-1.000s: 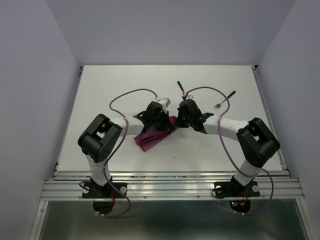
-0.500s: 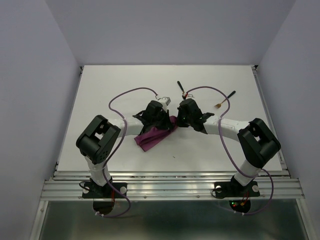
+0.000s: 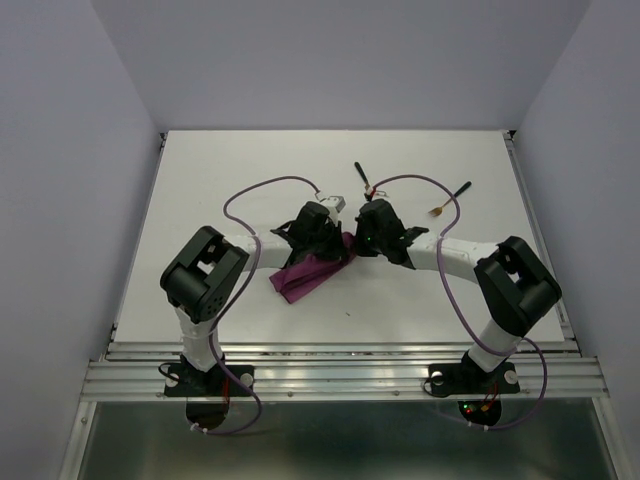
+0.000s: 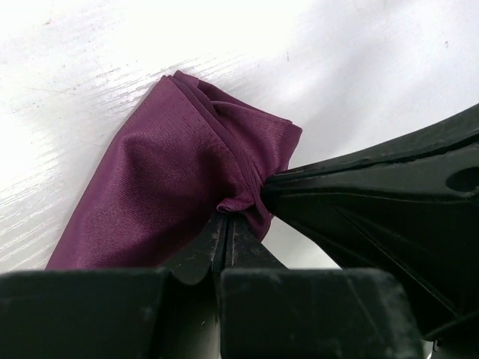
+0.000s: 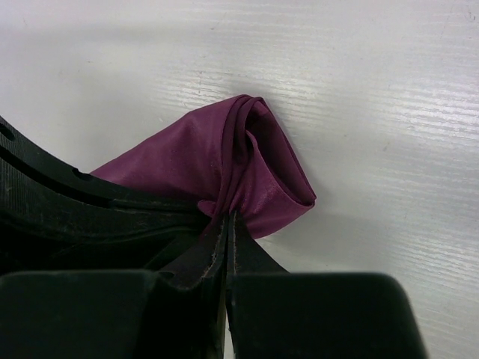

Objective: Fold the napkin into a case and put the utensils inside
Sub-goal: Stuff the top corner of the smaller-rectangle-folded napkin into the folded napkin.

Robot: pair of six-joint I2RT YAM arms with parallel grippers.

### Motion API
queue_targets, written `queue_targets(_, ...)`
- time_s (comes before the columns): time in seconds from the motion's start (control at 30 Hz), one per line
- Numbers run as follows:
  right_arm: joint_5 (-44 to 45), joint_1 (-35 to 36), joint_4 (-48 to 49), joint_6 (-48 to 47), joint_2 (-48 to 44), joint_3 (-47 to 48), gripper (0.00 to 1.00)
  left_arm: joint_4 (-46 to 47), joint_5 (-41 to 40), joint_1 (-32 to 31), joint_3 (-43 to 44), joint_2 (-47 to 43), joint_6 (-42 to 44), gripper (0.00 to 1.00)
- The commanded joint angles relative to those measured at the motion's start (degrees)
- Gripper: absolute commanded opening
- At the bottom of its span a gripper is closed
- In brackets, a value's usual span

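Observation:
The magenta-purple napkin lies bunched and partly folded at the table's middle. Its far end is pinched between both grippers. My left gripper is shut on a fold of the napkin, its fingertips pressed together on the cloth. My right gripper is shut on the same bunched end of the napkin, right beside the left one, with the cloth rolled over just past its tips. Two utensils lie on the table behind the grippers. One lies just behind the right gripper. The other lies further right.
Purple cables loop over the white table from both arms. The right one arcs close to the right utensil. In the left wrist view the right gripper's black body fills the right side. Grey walls enclose the table.
The left gripper has edged slightly right, closer to the right gripper, and its elbow has shifted a little. The napkin and both utensils lie as before.

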Motion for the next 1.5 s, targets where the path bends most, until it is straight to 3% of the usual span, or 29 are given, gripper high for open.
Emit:
queue_targets(0.0, -0.9, 0.5, 3.7, 0.3, -2.4, -0.2, 0.01, -0.3, 1.1, -0.8, 2.3, 0.5, 0.6, 0.00)
queue_targets(0.9, -2.2, 0.5, 4.5, 0.7, -4.0, -0.9, 0.01, -2.6, -2.3, -2.5, 4.5, 5.0, -0.6, 0.00)
queue_targets(1.4, 1.1, 0.5, 3.7, 1.7, -3.4, -1.5, 0.01, -1.9, 1.2, -2.5, 2.0, -3.6, 0.0, 0.00)
queue_targets(1.47, 1.3, 0.5, 3.5, 1.6, -3.4, -1.3, 0.01, -2.6, 1.2, -2.5, 2.0, -3.5, 0.1, 0.07)
